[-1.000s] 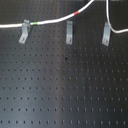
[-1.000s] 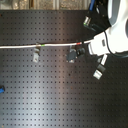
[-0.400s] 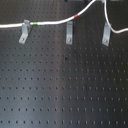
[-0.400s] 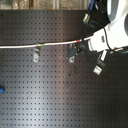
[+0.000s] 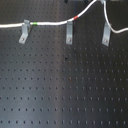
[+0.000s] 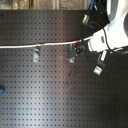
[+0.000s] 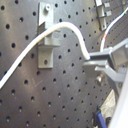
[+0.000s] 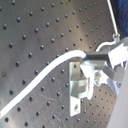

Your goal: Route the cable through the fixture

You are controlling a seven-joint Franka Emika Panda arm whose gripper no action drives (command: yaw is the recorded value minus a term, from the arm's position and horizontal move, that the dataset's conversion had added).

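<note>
We see the cable [image 5: 50, 23] lying across the left clip [image 5: 23, 34] and middle clip [image 5: 69, 34] in the first exterior view (green band by left clip, red past middle). The gripper [image 7: 94, 61] is pinched on the cable beside a clip [image 7: 47, 42]; perforated board [image 5: 60, 90] underneath

All four pictures are soft and low in detail. Light is uneven on the dark perforated board [image 5: 64, 90]. The white cable [image 7: 60, 30] glares brightly beside the gripper [image 7: 100, 62], whose edges blur.
</note>
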